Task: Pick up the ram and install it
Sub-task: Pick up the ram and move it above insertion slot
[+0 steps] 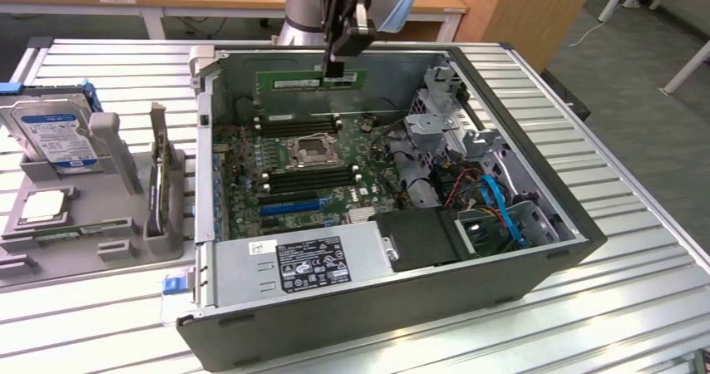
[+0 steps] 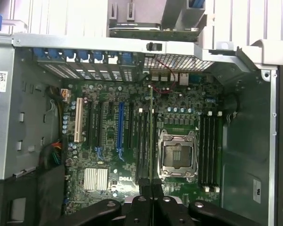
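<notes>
The ram point(image 1: 294, 80) is a long green stick hanging level above the far end of the open computer case point(image 1: 444, 299). My gripper point(image 1: 336, 73) comes down from above and is shut on the stick near its end on the exterior view's right. In the wrist view the ram point(image 2: 151, 136) shows edge-on as a thin line running out from between my fingertips point(image 2: 151, 200). It hangs over the black memory slots point(image 2: 141, 146) beside the open processor socket point(image 2: 178, 155). More slots point(image 2: 208, 150) lie on the socket's other side.
On the exterior view's left, a grey fixture point(image 1: 111, 233) holds a hard drive point(image 1: 56, 133), a silver processor point(image 1: 45, 206) and an upright card point(image 1: 161, 174). Inside the case are the power supply point(image 1: 311, 262), a drive cage point(image 1: 444, 108) and blue cables point(image 1: 500, 208).
</notes>
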`<state>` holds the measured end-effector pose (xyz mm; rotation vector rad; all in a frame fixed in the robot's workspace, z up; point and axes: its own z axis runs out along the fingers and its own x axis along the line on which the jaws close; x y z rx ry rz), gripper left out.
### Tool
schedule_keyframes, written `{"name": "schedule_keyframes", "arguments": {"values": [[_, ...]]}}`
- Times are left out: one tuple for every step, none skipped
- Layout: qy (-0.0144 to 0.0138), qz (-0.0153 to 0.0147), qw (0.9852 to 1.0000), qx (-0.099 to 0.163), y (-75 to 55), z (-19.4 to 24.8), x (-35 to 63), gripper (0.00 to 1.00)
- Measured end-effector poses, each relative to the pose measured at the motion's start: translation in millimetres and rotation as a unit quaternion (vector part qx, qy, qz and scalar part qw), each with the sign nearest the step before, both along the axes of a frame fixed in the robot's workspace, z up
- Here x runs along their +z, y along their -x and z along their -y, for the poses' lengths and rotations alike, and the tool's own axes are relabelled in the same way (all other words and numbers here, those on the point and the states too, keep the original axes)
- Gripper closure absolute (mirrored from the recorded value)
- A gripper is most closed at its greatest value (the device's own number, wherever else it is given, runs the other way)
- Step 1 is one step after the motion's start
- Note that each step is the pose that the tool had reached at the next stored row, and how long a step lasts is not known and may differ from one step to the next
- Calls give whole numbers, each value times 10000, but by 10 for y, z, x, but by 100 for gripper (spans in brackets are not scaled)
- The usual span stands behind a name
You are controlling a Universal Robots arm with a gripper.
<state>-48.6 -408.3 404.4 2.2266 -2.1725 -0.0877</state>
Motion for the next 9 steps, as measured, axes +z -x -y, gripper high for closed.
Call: {"name": "schedule_keyframes", "arguments": {"values": [[0, 0, 10000, 0, 0, -10, -1, 89], [0, 0, 10000, 0, 0, -19, -1, 89], [0, 0, 10000, 0, 0, -29, 0, 89], [-1, 0, 10000, 0, 0, -38, -1, 89], [0, 0, 10000, 0, 0, -47, -1, 89], [0, 0, 10000, 0, 0, -56, -1, 89], [-1, 0, 10000, 0, 0, -65, -2, 89], [-1, 0, 10000, 0, 0, -75, -2, 89], [-1, 0, 10000, 0, 0, -85, -2, 89]]}}
